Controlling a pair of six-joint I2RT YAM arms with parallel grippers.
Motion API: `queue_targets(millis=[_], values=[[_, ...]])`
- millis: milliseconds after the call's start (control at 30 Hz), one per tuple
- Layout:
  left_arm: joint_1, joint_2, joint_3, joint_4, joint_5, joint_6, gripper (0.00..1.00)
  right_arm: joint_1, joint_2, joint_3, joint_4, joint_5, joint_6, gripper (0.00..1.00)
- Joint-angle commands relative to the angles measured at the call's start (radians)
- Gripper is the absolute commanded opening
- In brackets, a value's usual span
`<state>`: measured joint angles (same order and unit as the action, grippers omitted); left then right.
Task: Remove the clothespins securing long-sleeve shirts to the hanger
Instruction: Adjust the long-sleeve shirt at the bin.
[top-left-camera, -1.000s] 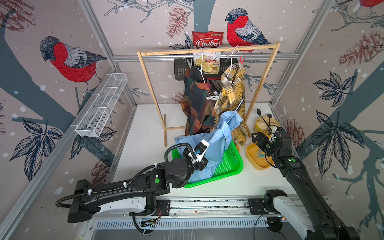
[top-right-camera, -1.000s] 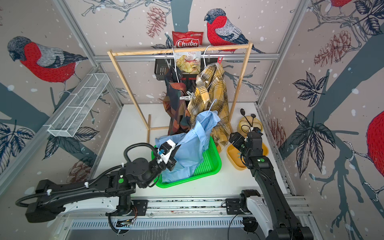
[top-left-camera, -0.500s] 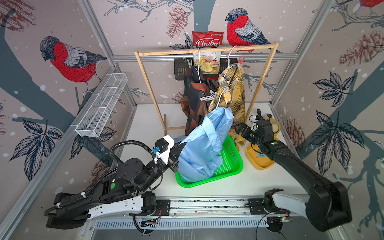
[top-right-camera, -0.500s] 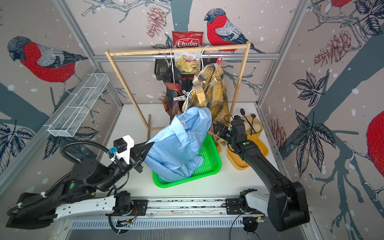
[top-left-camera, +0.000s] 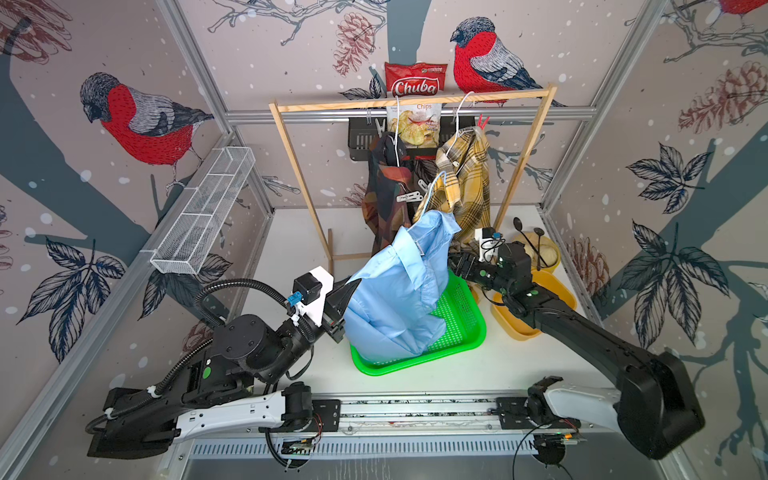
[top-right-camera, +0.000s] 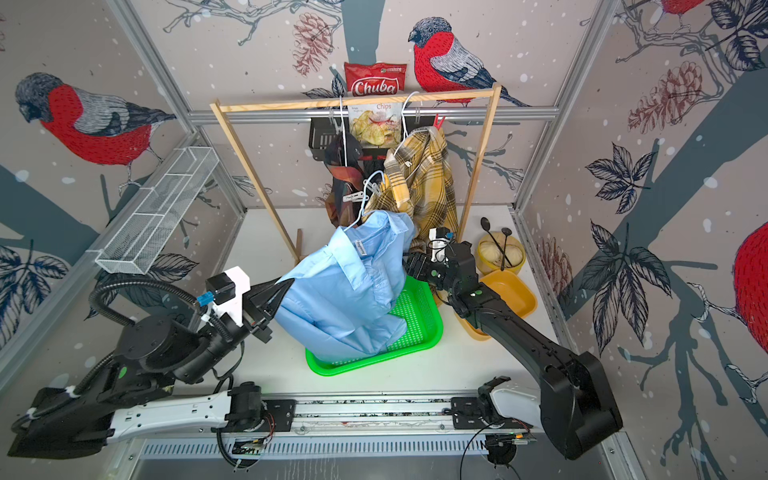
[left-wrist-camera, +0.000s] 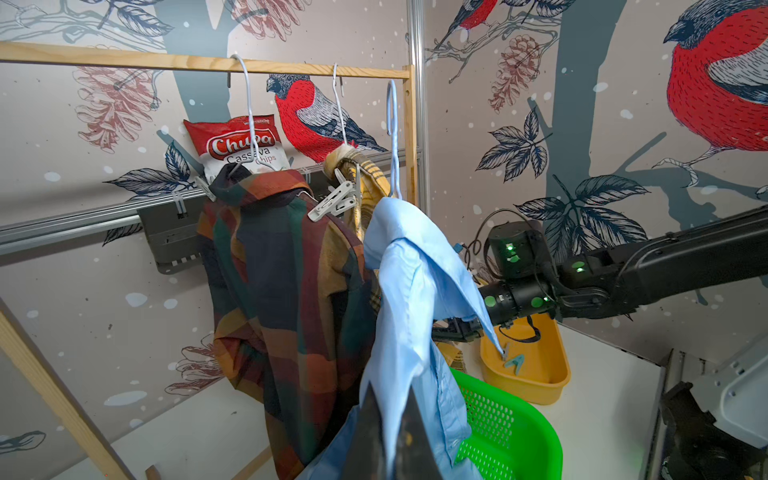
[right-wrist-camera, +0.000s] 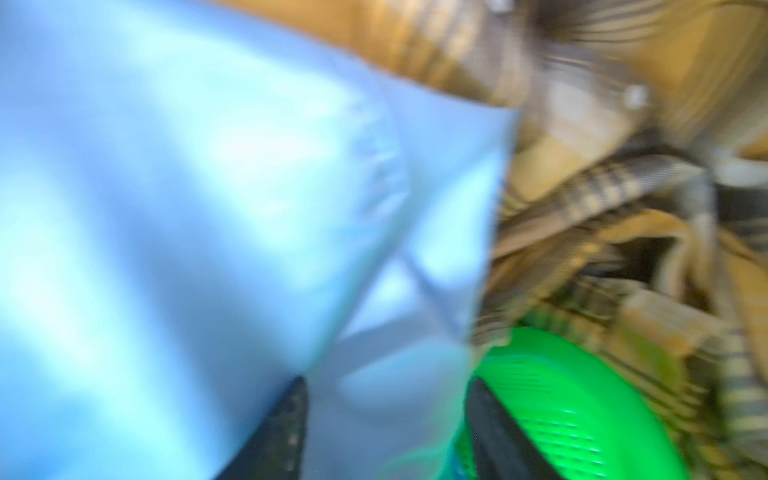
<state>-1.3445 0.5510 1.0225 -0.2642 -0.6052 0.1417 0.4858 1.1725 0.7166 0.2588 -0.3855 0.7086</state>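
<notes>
1. Pale blue shirt (top-left-camera: 399, 291), its hanger (left-wrist-camera: 391, 124) off the rail (top-left-camera: 415, 99), sags into the green basket (top-left-camera: 461, 328) on the table (top-left-camera: 291, 249). The left gripper (top-left-camera: 349, 293) has its jaws clenched on the cloth.
2. The right gripper (right-wrist-camera: 390, 428) has its jaws either side of a blue fold. It's too blurred to tell whether they grip.
3. A whitish clothespin (left-wrist-camera: 332, 203) is clipped on the check shirt (left-wrist-camera: 282, 270), and a red clothespin (top-left-camera: 482, 121) sits atop the yellow plaid shirt (top-left-camera: 465, 174).
</notes>
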Motion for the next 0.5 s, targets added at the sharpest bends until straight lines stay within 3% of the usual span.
queue_targets(millis=[0,167,200,267,367,467], values=[[0.001,-0.014,0.007,0.076,-0.039,0.052,0.0,0.037,-0.073,-0.019,0.096,-0.075,0.009,0.47],[0.001,-0.035,0.011,0.098,-0.039,0.064,0.0,0.103,-0.103,0.017,0.063,-0.082,-0.015,0.39],[0.002,-0.036,0.011,0.099,-0.04,0.065,0.0,0.119,-0.1,0.025,0.045,-0.066,-0.031,0.45],[0.001,-0.036,0.013,0.098,-0.044,0.068,0.0,0.129,-0.101,0.057,-0.074,0.034,-0.072,0.76],[0.001,-0.046,0.009,0.1,-0.053,0.073,0.0,0.078,-0.146,-0.007,-0.083,0.121,-0.048,1.0],[0.001,-0.061,0.007,0.1,-0.056,0.073,0.0,0.032,-0.148,-0.077,-0.021,0.099,-0.043,1.0]])
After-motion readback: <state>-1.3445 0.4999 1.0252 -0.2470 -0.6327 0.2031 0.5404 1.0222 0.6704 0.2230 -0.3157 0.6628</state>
